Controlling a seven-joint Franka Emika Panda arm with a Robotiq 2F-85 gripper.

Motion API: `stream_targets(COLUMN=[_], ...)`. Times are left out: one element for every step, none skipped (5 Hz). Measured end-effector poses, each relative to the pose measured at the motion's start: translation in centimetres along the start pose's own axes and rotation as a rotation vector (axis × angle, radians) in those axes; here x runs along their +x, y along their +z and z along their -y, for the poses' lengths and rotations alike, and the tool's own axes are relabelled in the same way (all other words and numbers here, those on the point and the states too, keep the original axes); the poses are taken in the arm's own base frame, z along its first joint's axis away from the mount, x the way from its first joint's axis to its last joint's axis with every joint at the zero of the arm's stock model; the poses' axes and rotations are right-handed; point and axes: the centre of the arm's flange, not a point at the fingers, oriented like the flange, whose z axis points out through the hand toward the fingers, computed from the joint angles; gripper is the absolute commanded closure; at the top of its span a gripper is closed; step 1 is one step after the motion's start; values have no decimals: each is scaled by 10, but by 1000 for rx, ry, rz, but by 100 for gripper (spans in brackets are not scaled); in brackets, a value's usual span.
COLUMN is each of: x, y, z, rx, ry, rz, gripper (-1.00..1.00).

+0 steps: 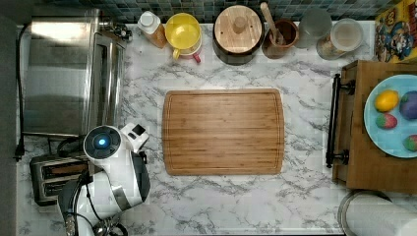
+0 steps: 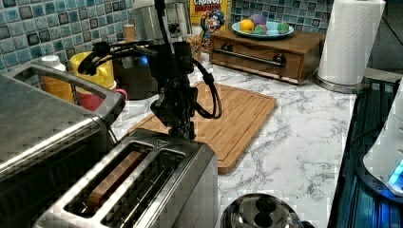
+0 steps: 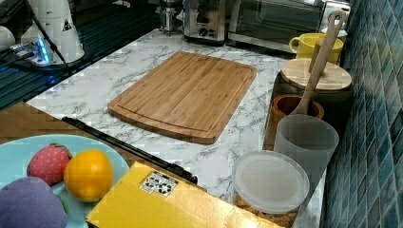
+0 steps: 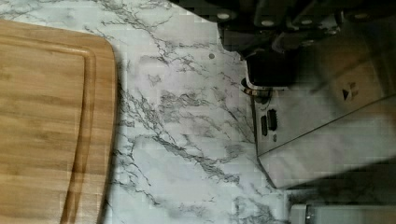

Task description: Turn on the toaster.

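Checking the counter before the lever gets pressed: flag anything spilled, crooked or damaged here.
Nothing stands out. The toaster stands upright beside the toaster oven, the cutting board lies flat and square on the marble, and the jars and mug along the backsplash are upright. No spill is visible.

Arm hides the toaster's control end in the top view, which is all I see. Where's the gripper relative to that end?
Observer: In the left view the gripper is low over the toaster, at the end facing the cutting board, about level with its top edge.
Operator: Is the lever in sight?
Observer: Yes. In the wrist view a black lever sits on the end face, directly under the gripper. I can't tell if they touch.
Operator: Anything else on that face?
Observer: In the wrist view, small dark buttons sit below the lever on it.
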Motion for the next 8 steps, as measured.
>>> stream_targets(x=[1,0,1,1,2,2,3,3], y=[0,0,0,0,0,0,-1,0], z=[-2,-3,-4,-6,-9,-7,-10,-12], rx=[-1,-1,-1,14,17,13,17,26], ry=[-66,-77,-75,-59,-53,-59,-50,-38], rz=[-1,2,2,6,8,8,7,10], gripper=[100,100,100,100,100,100,100,100])
